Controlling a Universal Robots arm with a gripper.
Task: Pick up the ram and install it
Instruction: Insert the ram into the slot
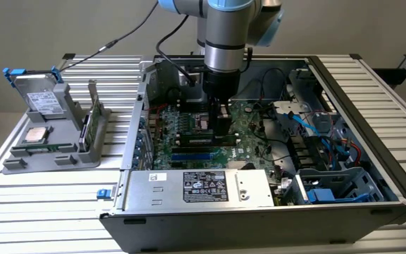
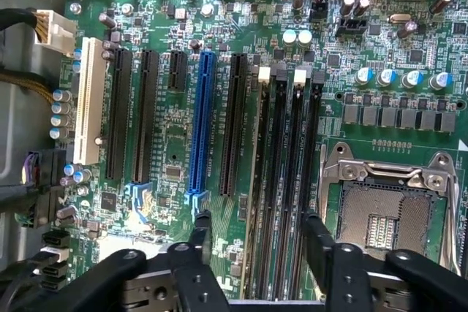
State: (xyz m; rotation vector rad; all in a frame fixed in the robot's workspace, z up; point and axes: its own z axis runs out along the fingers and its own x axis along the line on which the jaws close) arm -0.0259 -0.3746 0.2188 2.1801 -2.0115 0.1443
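Note:
My gripper (image 1: 221, 138) reaches down into the open computer case (image 1: 393, 174), just above the motherboard (image 1: 188, 124). In the wrist view the gripper (image 2: 256, 235) is open, its two black fingers (image 2: 201, 235) standing wide apart over the row of memory slots (image 2: 292, 180). The ram (image 2: 258, 180) stands on edge in the slot nearest the black expansion slots, between the fingers and touching neither. In the exterior view the ram (image 1: 197, 140) is a dark stick lying along the slots beside the gripper.
The empty processor socket (image 2: 387, 210) lies beside the memory slots. Blue (image 2: 201, 122) and black expansion slots sit on the other side. The power supply (image 1: 203, 186) fills the case front, with cables and drive bays (image 1: 330, 159) on the exterior view's right. A grey parts holder (image 1: 51, 132) stands outside, to the left.

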